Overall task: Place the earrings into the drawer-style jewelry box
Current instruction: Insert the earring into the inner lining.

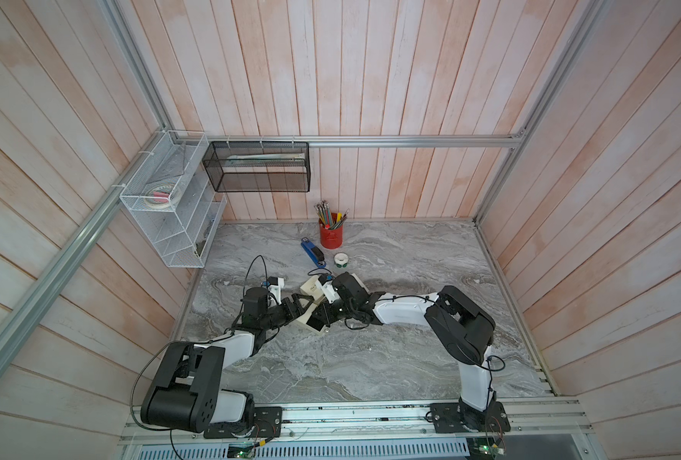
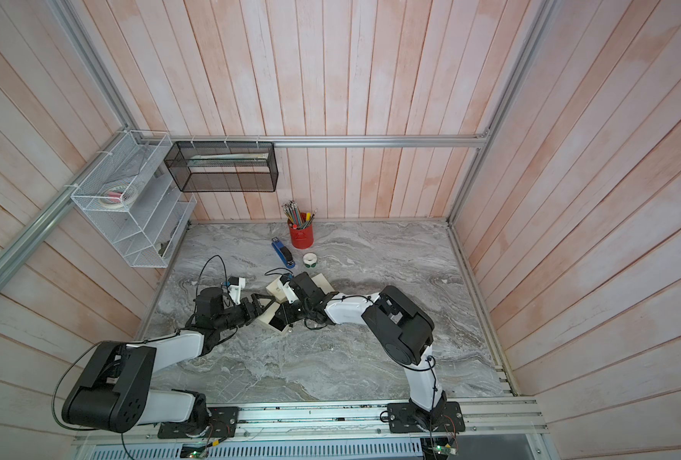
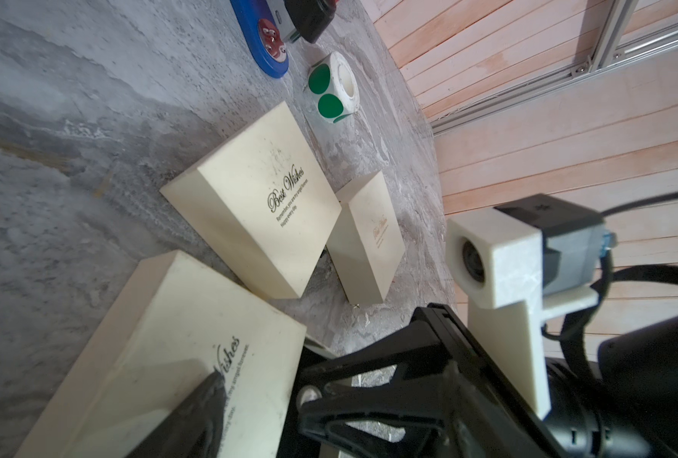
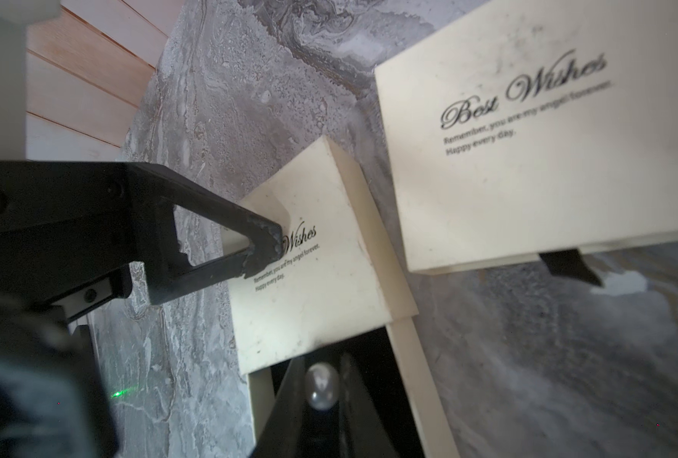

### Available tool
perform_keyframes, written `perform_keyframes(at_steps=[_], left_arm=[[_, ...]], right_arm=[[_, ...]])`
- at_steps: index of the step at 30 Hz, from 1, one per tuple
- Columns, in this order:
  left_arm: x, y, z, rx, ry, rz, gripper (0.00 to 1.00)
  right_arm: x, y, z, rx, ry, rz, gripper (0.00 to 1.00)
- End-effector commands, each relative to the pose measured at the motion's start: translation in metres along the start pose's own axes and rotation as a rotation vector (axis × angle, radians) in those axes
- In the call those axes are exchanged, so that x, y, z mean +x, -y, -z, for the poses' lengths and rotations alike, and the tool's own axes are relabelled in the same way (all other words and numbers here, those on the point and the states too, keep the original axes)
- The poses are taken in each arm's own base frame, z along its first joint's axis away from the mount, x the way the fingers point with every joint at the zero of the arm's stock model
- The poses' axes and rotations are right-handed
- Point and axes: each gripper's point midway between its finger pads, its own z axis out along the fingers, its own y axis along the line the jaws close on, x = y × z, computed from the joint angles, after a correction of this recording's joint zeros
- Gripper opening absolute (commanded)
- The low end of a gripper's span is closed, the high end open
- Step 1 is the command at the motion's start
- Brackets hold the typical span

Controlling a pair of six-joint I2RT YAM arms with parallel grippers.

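Right gripper (image 4: 321, 392) pinches pearl earring (image 4: 320, 381) above open drawer (image 4: 412, 376); jewelry box (image 4: 329, 285) sits 9 o'clock of table (image 1: 370, 358) centre. Left gripper (image 1: 302, 306), jaws spread, pins its top. Lower into drawer before releasing; hold box steady.

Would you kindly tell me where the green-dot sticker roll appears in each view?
In a top view: sticker roll, just right of the blue stapler.
In a top view: the same spot.
Left wrist: beside the stapler.
Right wrist: not in it.
Shared landmark: the stapler.
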Motion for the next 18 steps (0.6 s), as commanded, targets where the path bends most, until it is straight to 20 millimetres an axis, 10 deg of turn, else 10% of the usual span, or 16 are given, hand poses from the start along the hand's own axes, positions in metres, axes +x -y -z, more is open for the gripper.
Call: perform_keyframes(at_steps=[1,18], left_arm=[[0.007,-0.016,-0.001,-0.053,-0.017,0.022,0.86],[0.008,-0.017,-0.002,-0.060,-0.022,0.023,0.86]], right_arm=[[0.004,0.006,-0.007,0.020,-0.011,-0.009,0.03],[0.015,0.016,-0.008,0.060,-0.042,-0.024,0.04]])
